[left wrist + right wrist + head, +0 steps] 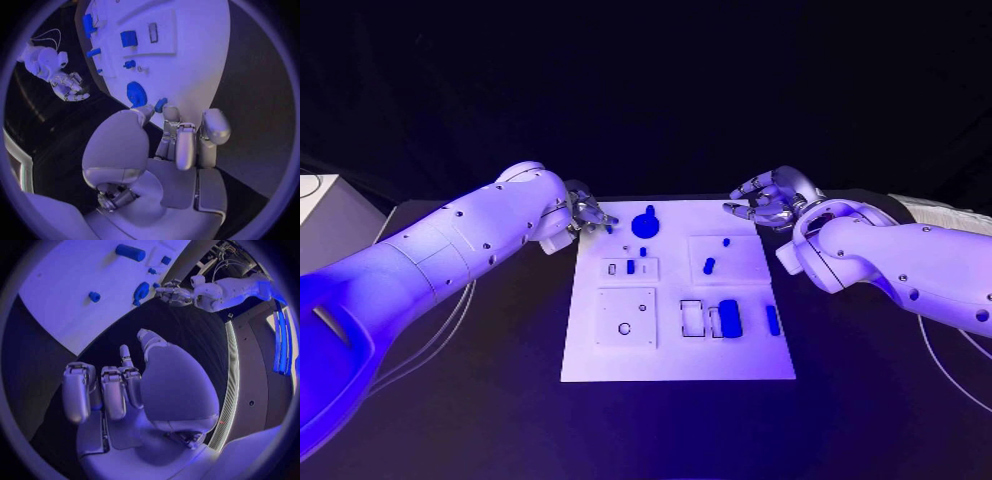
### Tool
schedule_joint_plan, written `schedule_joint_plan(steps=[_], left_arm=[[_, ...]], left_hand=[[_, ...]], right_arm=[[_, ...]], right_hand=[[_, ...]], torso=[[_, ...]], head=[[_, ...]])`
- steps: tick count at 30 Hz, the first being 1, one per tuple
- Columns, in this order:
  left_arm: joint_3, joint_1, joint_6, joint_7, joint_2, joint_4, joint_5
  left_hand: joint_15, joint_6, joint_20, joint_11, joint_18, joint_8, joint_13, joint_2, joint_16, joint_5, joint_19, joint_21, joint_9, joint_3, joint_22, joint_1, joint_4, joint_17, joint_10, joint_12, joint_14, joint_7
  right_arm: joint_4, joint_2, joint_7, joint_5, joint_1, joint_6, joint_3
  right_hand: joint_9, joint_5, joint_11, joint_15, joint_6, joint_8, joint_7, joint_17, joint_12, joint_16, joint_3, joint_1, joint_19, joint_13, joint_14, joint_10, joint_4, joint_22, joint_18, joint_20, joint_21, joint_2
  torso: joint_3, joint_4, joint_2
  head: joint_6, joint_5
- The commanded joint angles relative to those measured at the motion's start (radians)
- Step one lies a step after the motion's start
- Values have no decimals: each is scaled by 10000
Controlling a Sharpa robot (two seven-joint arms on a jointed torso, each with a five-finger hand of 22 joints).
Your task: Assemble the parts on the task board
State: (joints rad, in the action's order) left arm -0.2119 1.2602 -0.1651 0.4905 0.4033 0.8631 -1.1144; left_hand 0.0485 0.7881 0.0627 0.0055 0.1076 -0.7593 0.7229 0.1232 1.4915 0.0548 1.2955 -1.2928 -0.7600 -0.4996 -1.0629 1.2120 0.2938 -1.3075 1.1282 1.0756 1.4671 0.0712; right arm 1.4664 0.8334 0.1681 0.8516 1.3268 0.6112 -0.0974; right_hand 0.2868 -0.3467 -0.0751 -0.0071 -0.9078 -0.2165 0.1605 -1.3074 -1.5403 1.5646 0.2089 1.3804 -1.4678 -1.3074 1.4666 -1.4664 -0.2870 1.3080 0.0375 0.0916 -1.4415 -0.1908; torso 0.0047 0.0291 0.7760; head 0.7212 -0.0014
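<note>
At the far left corner of the task board (678,362), the left hand (584,214) hovers, fingers (185,146) curled on nothing, just beside the oval part (646,222). Right hand (772,201), likewise curled empty, sits farther off.

No text, label, brand, number or sign can be read on anything here.

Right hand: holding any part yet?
No. In the right wrist view the right hand has its fingers curled over bare black table, nothing between them, off the edge of the task board.
</note>
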Motion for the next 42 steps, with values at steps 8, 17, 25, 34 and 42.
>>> schedule_joint_plan(steps=[8,17,25,34,42], left_arm=[[36,4,-354,8,-48,-40,210],[89,4,-478,-126,-17,-25,430],[157,3,-340,-272,37,54,573],[166,3,-57,-293,326,540,990],[167,2,190,-103,1031,1901,1472]], left_hand=[[46,-70,-38,-20,-28,-64,18,38,44,-2,31,-61,-43,-261,-39,97,-10,-1323,41,64,529,28],[85,-283,-79,-58,-39,-228,-15,383,90,11,33,-120,-267,-2607,-143,1059,-450,-1381,85,73,548,1],[54,-319,-52,-26,-66,-455,1,713,187,82,104,-231,-501,-3765,-310,1025,-1023,-1540,301,101,616,62],[56,-281,-52,-28,-79,-510,38,798,222,150,147,-284,-553,-3997,-390,928,-1190,-1597,384,132,643,65],[84,-151,-71,-62,-121,-583,188,916,294,372,285,-427,-601,-4241,-621,726,-1381,-1723,609,249,702,32]], right_arm=[[21,-8,-76,106,2,-80,6],[21,3,-81,105,2,-76,6],[9,17,-89,101,2,-66,6],[9,37,-87,98,2,-64,6],[-18,84,-80,84,2,-62,6]], right_hand=[[-16,-34,-12,52,94,-35,-2,-2604,43,51,75,-94,-564,-2294,1035,-659,-4,1267,-11,38,36,-24],[-16,-37,-9,51,89,-47,-4,-2589,34,46,91,-114,-564,-2303,1032,-670,-3,1267,-11,37,38,-24],[-16,-37,-9,51,89,-47,-4,-2589,34,46,91,-114,-564,-2303,1032,-670,-3,1267,-11,37,38,-24],[-16,-37,-9,51,89,-47,-4,-2589,34,46,91,-114,-564,-2303,1032,-670,-3,1267,-11,37,38,-24],[-16,-37,-9,51,89,-47,-4,-2589,34,46,91,-114,-564,-2303,1032,-670,-3,1267,-11,37,38,-24]], torso=[[6,1,-6],[7,10,-11],[7,6,-13],[2,9,-25],[-12,41,-75]], head=[[29,16],[55,30],[60,41],[49,72],[55,87]])
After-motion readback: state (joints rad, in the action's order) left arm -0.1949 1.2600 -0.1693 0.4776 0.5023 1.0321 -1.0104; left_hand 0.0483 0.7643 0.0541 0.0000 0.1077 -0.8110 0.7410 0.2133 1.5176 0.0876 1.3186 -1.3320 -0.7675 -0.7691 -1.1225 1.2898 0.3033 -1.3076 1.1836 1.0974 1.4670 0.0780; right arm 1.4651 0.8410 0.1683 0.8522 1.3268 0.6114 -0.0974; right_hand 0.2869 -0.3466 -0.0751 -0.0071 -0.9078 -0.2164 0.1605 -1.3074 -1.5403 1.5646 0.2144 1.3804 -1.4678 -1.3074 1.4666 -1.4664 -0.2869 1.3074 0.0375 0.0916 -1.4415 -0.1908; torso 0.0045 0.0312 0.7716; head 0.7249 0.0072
